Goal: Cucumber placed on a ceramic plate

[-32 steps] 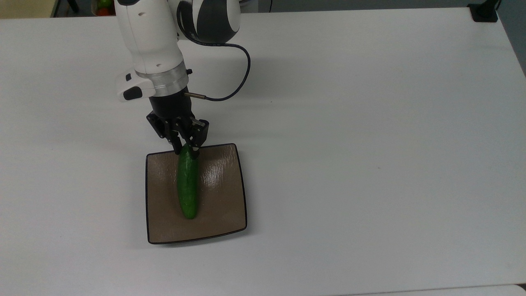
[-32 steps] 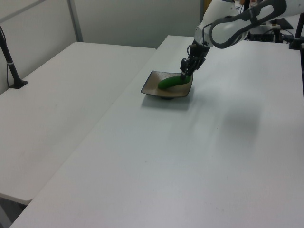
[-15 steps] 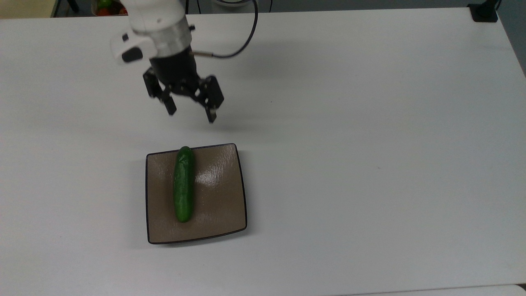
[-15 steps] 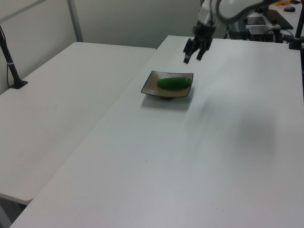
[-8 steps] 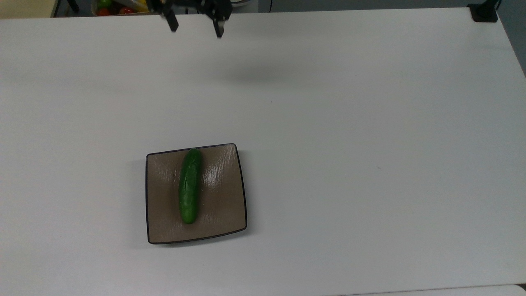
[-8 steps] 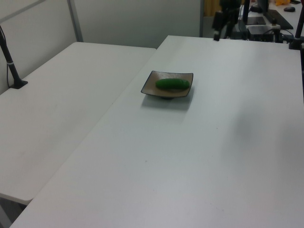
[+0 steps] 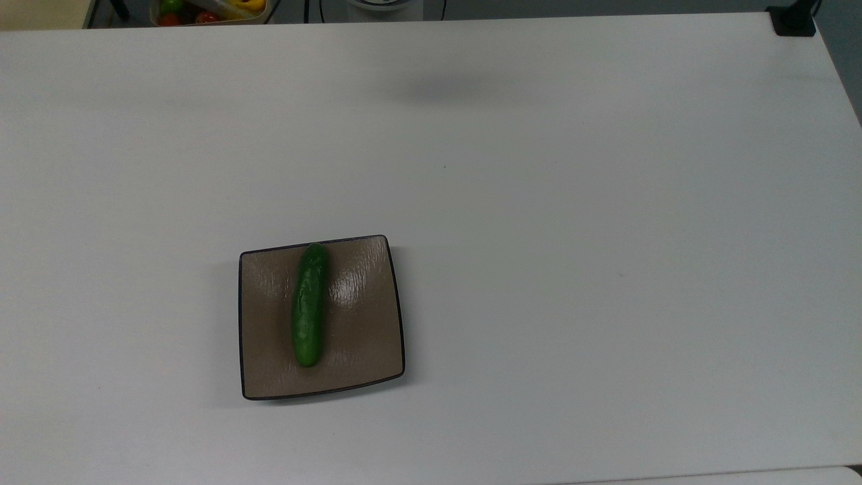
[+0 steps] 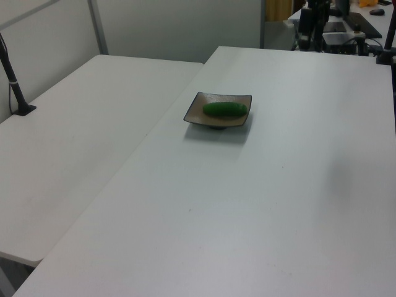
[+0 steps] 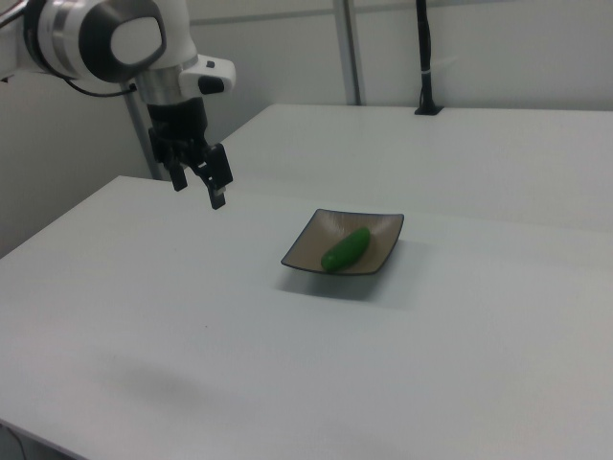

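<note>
One big white desk takes up nearly everything, wide and bare around the action. Second desk sits alongside it at the left view's left, with a black post standing on it; the right view puts that neighbour beyond the plate, with its own dark post at the back.

Up over the main desk's surface hangs the arm, white shell with a dark joint, seen at the right view's upper left. Its gripper points down, black fingers spread apart with nothing between them, hovering clear of the desk and well apart from the plate.

And the plate — square, glossy tan-brown, thin dark rim — sits flat on the desk, in the lower left of the top view. In the left view the plate is near the desk's left edge; in the right view the plate is about mid-frame.

Cucumber lies on the plate, bright green, lengthwise up-and-down in the top view, a touch left of the plate's centre, upper end close to the far rim. Same cucumber lies flat across the plate in the left view, and the cucumber runs diagonally in the right view.

Small finish: a tub of colourful produce peeks in past the desk's top edge in the top view.
</note>
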You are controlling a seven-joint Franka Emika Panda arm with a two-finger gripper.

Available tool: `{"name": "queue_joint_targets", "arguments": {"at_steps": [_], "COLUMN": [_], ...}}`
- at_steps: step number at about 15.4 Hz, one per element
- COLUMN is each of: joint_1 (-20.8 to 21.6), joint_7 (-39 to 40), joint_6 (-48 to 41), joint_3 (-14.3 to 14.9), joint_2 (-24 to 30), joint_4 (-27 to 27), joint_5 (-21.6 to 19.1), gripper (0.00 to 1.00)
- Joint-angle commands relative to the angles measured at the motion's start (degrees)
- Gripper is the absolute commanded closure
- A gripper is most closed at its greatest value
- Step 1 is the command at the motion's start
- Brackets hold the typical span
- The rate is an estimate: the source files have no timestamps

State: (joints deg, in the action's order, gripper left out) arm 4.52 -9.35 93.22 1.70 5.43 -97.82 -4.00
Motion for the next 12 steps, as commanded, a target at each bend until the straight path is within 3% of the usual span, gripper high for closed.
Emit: {"name": "queue_joint_targets", "arguments": {"at_steps": [1,6,12], "joint_1": [0.84,-0.74,-1.71], "joint_7": [0.47,16.01,16.38], "joint_6": [4.85,10.14,9.44], "joint_3": [-0.21,-0.03,-0.12], "joint_2": [-1.91,-3.06,-2.53], "joint_4": [-0.62,-0.35,-0.35], "joint_5": [0.92,1.10,0.92], "gripper": [0.00,0.00,0.00]}}
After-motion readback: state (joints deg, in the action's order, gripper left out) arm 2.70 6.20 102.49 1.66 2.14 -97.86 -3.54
